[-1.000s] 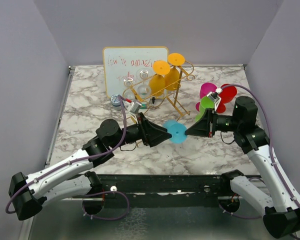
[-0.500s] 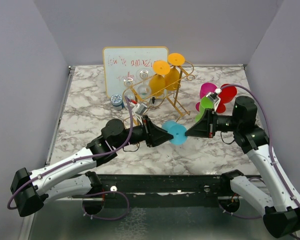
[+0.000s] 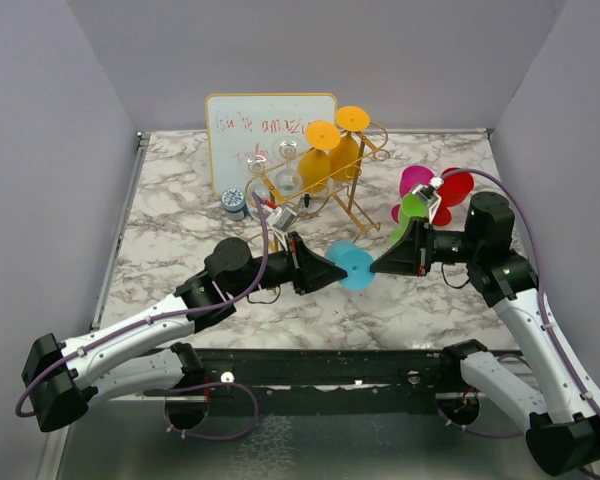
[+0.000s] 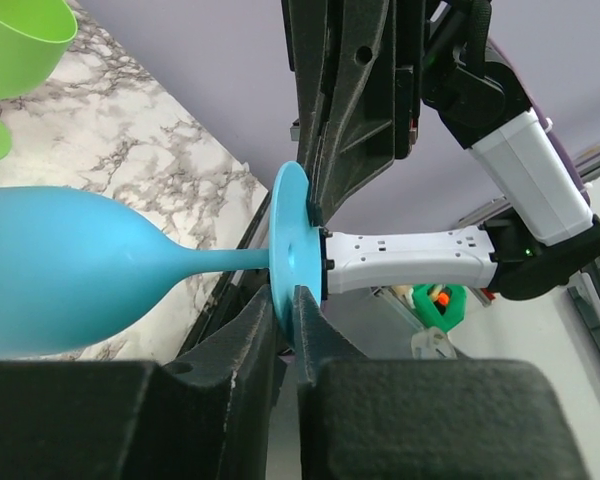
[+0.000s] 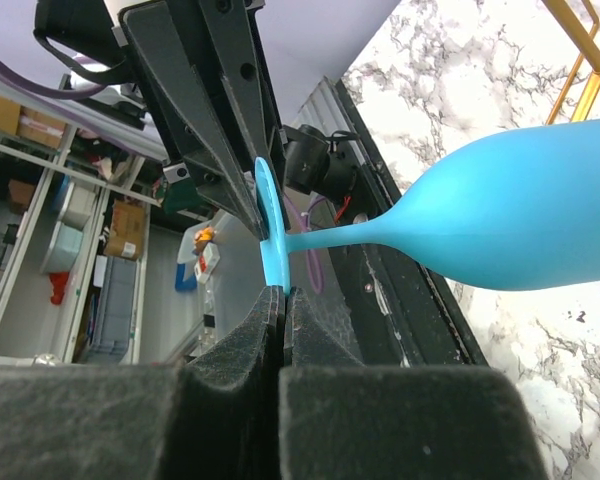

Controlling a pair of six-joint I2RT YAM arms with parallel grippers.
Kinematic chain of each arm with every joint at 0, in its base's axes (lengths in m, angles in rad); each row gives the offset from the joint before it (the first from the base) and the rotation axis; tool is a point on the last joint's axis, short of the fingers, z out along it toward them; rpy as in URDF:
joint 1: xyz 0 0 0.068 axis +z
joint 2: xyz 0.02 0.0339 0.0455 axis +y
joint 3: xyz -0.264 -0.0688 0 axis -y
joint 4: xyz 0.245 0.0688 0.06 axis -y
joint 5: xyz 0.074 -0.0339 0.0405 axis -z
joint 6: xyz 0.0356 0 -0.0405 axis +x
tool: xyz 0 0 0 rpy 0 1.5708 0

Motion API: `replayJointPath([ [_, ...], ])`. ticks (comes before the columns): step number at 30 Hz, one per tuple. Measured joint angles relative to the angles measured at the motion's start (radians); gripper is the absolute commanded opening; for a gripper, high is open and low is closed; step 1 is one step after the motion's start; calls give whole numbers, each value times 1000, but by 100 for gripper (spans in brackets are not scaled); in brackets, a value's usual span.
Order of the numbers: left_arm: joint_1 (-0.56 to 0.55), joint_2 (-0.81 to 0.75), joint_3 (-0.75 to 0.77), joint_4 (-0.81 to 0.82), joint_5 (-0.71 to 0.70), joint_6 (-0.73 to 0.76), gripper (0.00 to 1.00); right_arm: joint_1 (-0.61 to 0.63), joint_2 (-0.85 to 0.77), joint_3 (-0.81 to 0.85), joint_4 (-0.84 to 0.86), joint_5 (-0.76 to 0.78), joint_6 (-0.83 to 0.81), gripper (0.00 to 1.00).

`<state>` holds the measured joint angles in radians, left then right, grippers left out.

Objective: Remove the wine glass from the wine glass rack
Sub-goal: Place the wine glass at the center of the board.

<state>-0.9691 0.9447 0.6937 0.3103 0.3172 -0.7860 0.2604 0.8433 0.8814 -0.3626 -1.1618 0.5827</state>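
Two robot arms reach in from the near table edge and meet tip to tip over the marble table (image 3: 180, 215). Between them hangs a blue wine glass (image 3: 356, 264), clear of the table and off the wine glass rack, with its bowl on the far side. Each arm has hold of the rim of its thin round foot from opposite sides.

The right gripper (image 3: 374, 267) is pressed fully together on the rim. The left gripper (image 3: 337, 270) has its jaws a thin slot apart with the rim caught in it.

This looks like a handover. The bowl outweighs the foot and would likely lever downward, so the left pinch should sit deep and firm before the right lets go. The right should then back straight off along its own line.

Bare marble lies below and to the left. Green, pink and red glasses (image 3: 425, 195) stand just behind the right wrist. The gold wine glass rack (image 3: 354, 208) stands just beyond the blue glass, carrying orange glasses (image 3: 330, 152), with a whiteboard (image 3: 270, 112) behind it
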Motion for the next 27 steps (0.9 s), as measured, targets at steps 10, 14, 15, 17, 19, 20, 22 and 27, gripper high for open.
replayJointPath([
  [10,-2,-9,-1,2,-3,-10,0,0,-11,0,-3,-5,-16,9],
  [14,-2,-11,-2,2,-3,-10,0,0,-15,0,-3,-11,-16,16],
  [15,-2,-11,-2,2,-3,-10,0,0,-16,0,-3,-12,-16,17],
  [17,-2,-11,-3,2,-2,-10,0,0,-18,0,-3,-12,-16,25],
  [19,-2,-11,-5,2,3,-10,0,0,-22,0,-4,-11,-16,32],
  [20,-2,-11,-6,3,5,-10,0,0,-24,0,-4,-10,-16,36],
  [22,-2,-12,-12,2,10,-10,0,0,-26,0,-4,-7,-14,51],
  [27,-2,-27,-21,-1,16,-9,0,0,-31,5,-7,33,-4,66],
])
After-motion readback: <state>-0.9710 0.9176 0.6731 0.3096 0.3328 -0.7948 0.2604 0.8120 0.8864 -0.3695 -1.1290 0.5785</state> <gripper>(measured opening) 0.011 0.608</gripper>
